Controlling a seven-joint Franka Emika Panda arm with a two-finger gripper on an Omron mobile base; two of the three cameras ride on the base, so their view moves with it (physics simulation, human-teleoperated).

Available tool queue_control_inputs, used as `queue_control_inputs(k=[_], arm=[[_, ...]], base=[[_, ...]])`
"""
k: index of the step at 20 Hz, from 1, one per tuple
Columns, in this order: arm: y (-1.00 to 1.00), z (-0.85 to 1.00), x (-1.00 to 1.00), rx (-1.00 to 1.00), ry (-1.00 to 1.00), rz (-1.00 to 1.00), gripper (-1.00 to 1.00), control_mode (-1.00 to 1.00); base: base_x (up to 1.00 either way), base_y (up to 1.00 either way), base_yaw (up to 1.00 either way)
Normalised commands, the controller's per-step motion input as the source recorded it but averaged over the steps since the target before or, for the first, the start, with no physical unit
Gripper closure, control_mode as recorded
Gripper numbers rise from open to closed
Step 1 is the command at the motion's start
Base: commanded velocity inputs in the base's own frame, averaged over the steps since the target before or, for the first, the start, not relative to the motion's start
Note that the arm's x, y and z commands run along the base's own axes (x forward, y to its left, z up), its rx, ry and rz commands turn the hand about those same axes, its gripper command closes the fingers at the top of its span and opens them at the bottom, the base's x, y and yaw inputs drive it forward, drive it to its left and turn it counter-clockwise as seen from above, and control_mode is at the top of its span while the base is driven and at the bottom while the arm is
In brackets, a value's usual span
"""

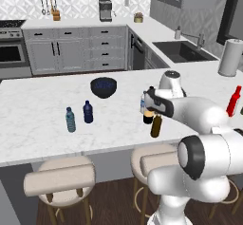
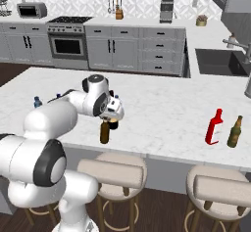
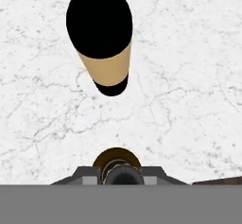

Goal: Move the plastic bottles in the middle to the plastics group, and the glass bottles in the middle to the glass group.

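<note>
At far left on the tabletop (image 1: 38, 100), the plastics group: a pale teal bottle (image 1: 70, 120) and a dark navy bottle (image 1: 88, 112), upright and close together, with bare marble all around. Further back and a little to the right, a dark bowl (image 1: 103, 87), well apart from any likely path.

In the middle, the small water bottle (image 1: 143, 103), upright, half hidden behind the tool (image 1: 151, 111). Tool clamped on the neck of the brown bottle (image 1: 155, 126), seen from the hand camera as a brown round top between the two tips. Bottle upright, near the front edge of the tabletop; cannot tell whether the base touches the marble. Just beyond it in the hand view, the black wine bottle (image 3: 100, 34) with the tan label.

Step in hand, as judged: the grasp on the first glass bottle, made and ready for carrying. Next: a straight lift, high enough to pass the wine bottle and the water bottle close by, then a long carry to the right.

At far right, the red bottle (image 1: 233, 101), with another brownish bottle (image 2: 235, 131) just beside it. Open marble between middle and right, so much room for the move. Better to keep away from the front edge, with stools (image 1: 59, 179) below, and to set down beside the red bottle without touching it.
</note>
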Motion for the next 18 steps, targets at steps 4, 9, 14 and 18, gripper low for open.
queue_control_inputs(k=[4,9,14,18], arm=[[-0.71,0.37,-0.46,0.0,0.0,0.01,1.0,-1.0],[-0.93,0.2,-0.12,0.0,-0.01,0.0,1.0,-1.0],[-0.95,0.09,0.01,-0.05,0.0,0.0,1.0,-1.0],[-0.89,0.1,0.13,-0.05,0.01,-0.04,1.0,-1.0]], base=[[0.0,0.0,0.0],[0.0,0.0,0.0],[0.0,0.0,0.0],[0.0,0.0,0.0]])
